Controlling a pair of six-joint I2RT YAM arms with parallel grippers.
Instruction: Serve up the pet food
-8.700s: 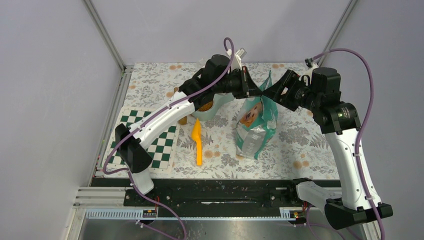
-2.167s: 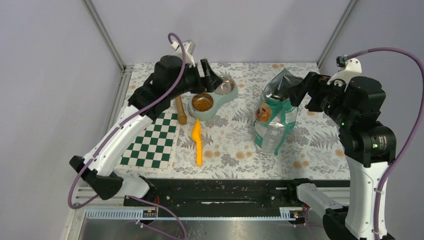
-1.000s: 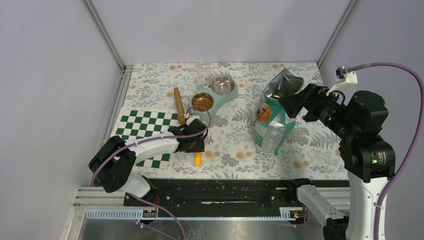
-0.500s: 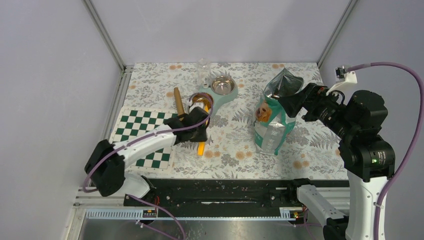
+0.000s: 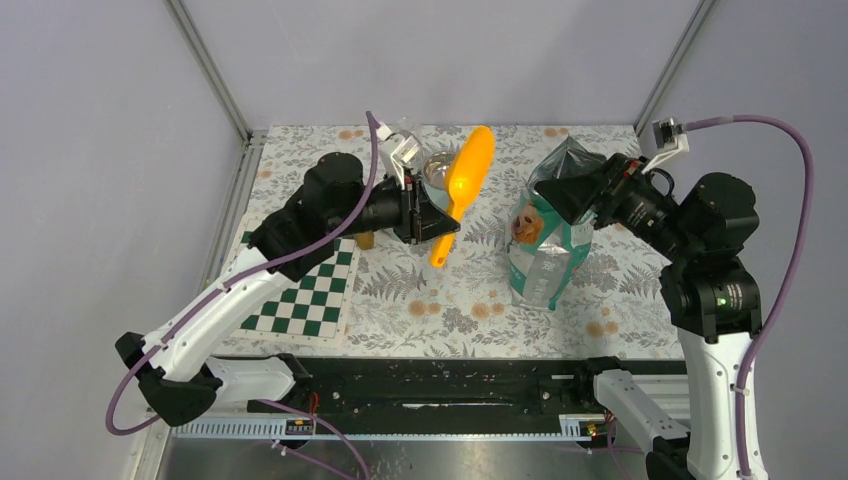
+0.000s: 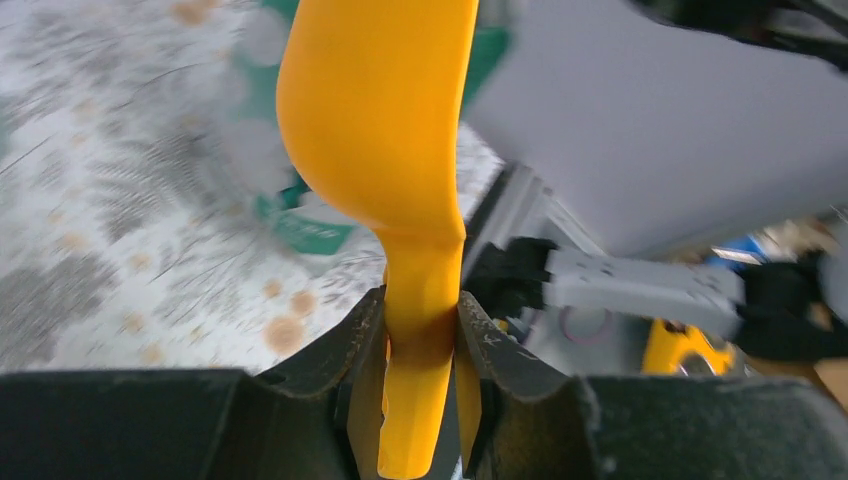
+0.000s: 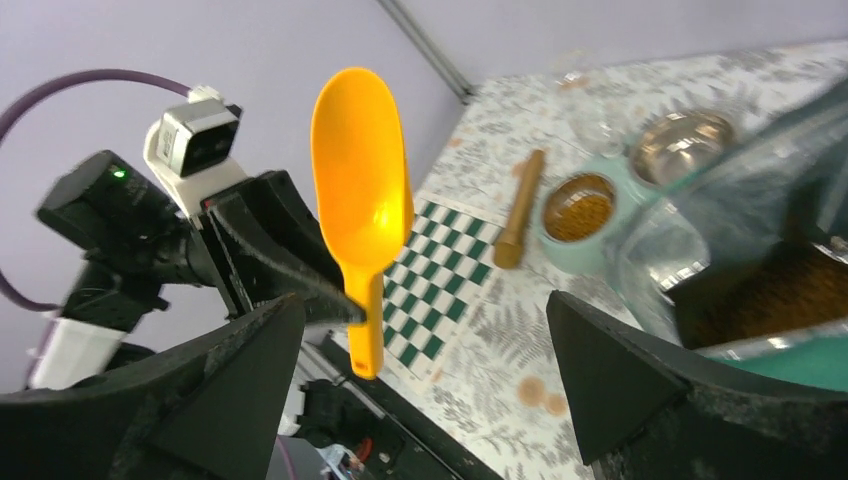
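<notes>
My left gripper [image 5: 432, 218] [image 6: 420, 310] is shut on the handle of the orange scoop [image 5: 462, 180] [image 6: 375, 110], which is held in the air with its empty bowl up, left of the bag. The teal-and-silver bag [image 5: 545, 250] stands upright with its top open. Brown pet food [image 7: 780, 290] shows inside it, and more fills the near bowl [image 7: 577, 210] of the teal feeder. My right gripper [image 5: 572, 195] [image 7: 425, 330] hangs open at the bag's mouth, its fingers wide apart with nothing between them. The scoop [image 7: 362, 200] shows beyond them.
A teal double feeder [image 7: 600, 250] with an empty steel bowl [image 7: 685, 140] sits at the back middle. Left of it lies a wooden rolling pin [image 7: 520, 210], and a green-and-white checkered board [image 5: 300, 290] lies nearer the front left. The table's cloth is floral.
My left arm has lifted the scoop off the table and swung it up and right toward the bag. My right gripper has shifted slightly left at the bag's mouth.
</notes>
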